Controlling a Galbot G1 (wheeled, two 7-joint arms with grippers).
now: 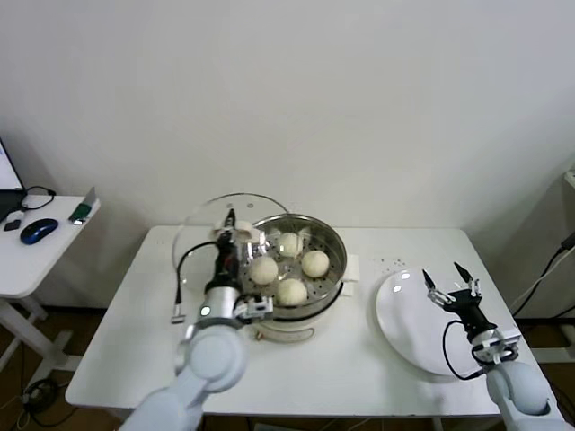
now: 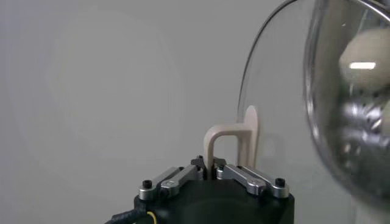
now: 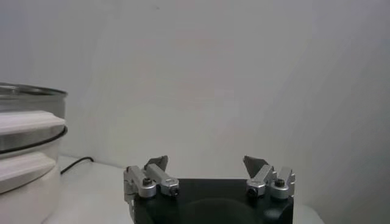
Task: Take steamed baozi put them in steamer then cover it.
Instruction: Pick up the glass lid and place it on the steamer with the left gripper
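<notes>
Left gripper [image 2: 208,163] clamped on the cover's white handle [image 2: 226,143], fingers [image 2: 244,176] pinched tight against its near leg. Cover [image 2: 277,91] held roughly level, clear glass curving down and away from the handle. Steamer [image 2: 353,103] just beyond, shiny and close against the glass, with one baozi [image 2: 367,52] showing pale through it. Plain wall [image 2: 109,79] behind.
</notes>
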